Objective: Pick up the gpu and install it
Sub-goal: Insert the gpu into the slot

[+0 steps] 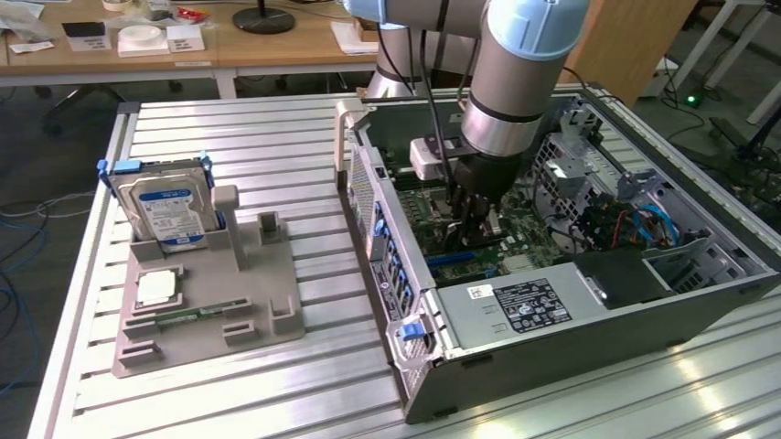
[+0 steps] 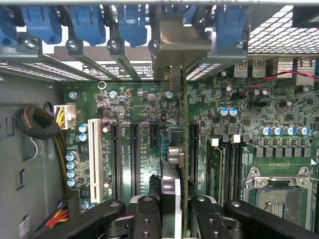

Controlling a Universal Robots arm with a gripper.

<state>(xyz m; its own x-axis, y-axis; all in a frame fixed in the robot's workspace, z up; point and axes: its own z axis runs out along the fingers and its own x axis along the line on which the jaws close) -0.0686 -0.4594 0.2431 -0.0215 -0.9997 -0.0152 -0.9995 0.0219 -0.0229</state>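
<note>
The gpu [image 2: 174,149] appears edge-on as a thin green card with dark and silver parts on one face. It stands upright over the motherboard [image 2: 134,109], between two black expansion slots. Its silver bracket [image 2: 175,47] reaches the rear slot openings of the case. My gripper [image 2: 174,216] is shut on the card's near end, one black finger [image 2: 147,219] on each side. In the exterior view the gripper [image 1: 474,224] is deep inside the open computer case [image 1: 403,274], pointing down at the board. I cannot tell whether the card's edge sits in a slot.
Blue bracket latches [image 2: 89,22] line the rear of the case. A cpu socket [image 2: 279,194] and a power supply [image 1: 525,306] lie close by. On the exterior view's left, a grey holder [image 1: 262,302] carries a hard drive [image 1: 171,210] and a memory stick [image 1: 183,315].
</note>
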